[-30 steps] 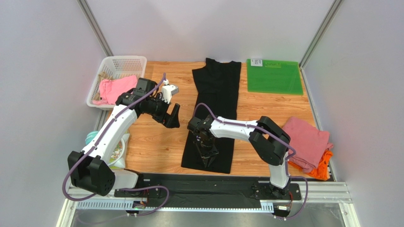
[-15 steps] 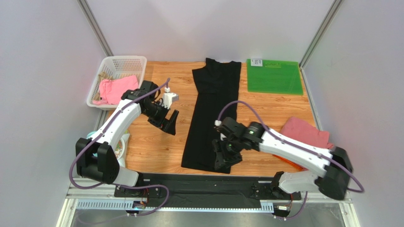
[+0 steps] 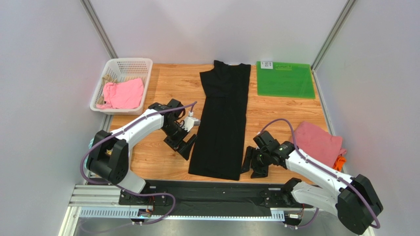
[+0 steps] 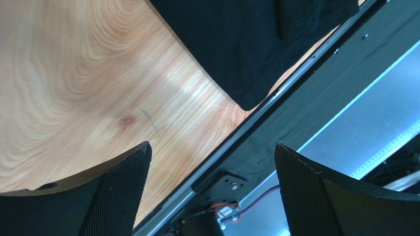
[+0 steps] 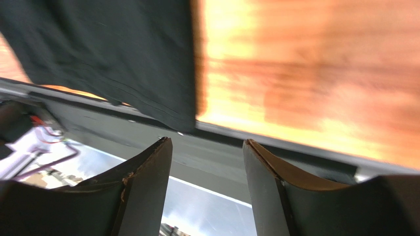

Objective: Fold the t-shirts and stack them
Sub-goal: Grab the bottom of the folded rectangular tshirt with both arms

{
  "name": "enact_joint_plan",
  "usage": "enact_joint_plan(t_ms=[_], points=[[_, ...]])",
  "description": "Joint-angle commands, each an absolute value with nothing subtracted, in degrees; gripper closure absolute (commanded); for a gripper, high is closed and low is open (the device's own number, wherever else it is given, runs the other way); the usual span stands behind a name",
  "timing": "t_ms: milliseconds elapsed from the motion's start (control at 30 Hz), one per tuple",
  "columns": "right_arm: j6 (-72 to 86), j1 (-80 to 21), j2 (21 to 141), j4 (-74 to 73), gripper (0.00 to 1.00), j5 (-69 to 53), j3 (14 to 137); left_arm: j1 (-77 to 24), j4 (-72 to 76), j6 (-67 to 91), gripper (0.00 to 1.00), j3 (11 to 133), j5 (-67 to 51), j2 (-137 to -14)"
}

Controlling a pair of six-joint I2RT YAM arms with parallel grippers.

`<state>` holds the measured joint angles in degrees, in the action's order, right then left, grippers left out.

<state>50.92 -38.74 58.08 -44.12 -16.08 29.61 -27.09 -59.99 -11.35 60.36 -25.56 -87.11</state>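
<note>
Shirts first: the black shirt (image 3: 222,123) lies folded into a long strip down the middle of the table (image 3: 162,152), collar far, hem near. The left gripper (image 3: 186,146) sits just left of the hem and the right gripper (image 3: 253,165) just right of it, both with jaws apart and empty. Each should probably pinch every layer at its hem corner, then lift evenly toward the collar. A second earlier the right gripper was over the cloth and the left one farther back.
</note>
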Motion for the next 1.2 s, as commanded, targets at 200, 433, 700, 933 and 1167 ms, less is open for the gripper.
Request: enact_joint_plan(t_ms=[200, 433, 700, 933, 1167], points=[[53.79, -36.83, 66.44, -26.46, 0.41, -23.81, 27.95, -27.25, -56.07, -8.0, 0.0, 58.89, -31.55, -88.94], [55.81, -36.83, 68.64, -23.12, 0.42, -25.49, 25.66, -29.97, -56.07, -7.73, 0.0, 59.24, -32.08, -94.12], [58.18, -36.83, 69.43, -20.13, 0.44, -27.68, 23.73, -34.62, -54.85, -5.72, 0.0, 59.68, -33.14, -96.33], [59.76, -36.74, 69.52, -19.25, 0.47, -29.44, 22.85, -37.17, -54.58, -4.57, 0.0, 59.59, -31.73, -97.82], [59.33, -36.83, 68.73, -20.39, 0.49, -28.92, 22.67, -39.55, -54.58, -3.08, 0.0, 59.5, -29.62, -101.59]])
